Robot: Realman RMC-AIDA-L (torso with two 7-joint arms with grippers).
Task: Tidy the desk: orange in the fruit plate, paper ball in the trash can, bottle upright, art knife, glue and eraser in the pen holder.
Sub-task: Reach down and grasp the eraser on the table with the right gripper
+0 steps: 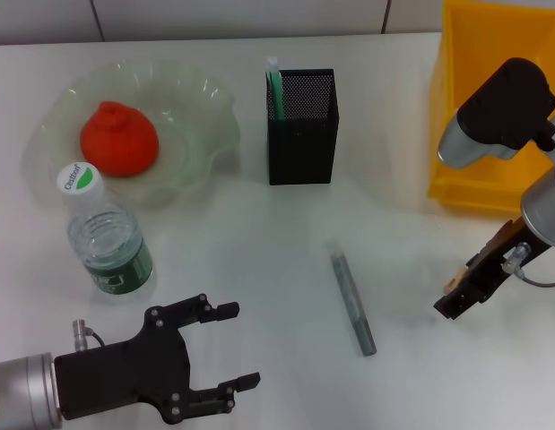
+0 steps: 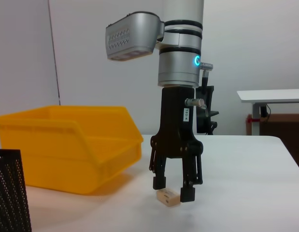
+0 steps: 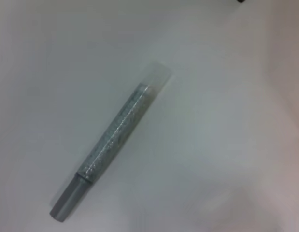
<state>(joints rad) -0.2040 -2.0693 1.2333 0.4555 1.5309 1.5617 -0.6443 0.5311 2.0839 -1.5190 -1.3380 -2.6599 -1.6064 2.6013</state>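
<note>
The orange lies in the pale-green fruit plate. The bottle stands upright in front of the plate. The black mesh pen holder holds a green art knife. A grey glitter glue stick lies on the table; it also shows in the right wrist view. My right gripper is low at the table, right of the glue. In the left wrist view the right gripper is open just above the beige eraser. My left gripper is open and empty at the front left. The paper ball is out of view.
The yellow trash can stands at the back right, behind my right arm; it also shows in the left wrist view beside the pen holder. The white table lies bare between the glue and the bottle.
</note>
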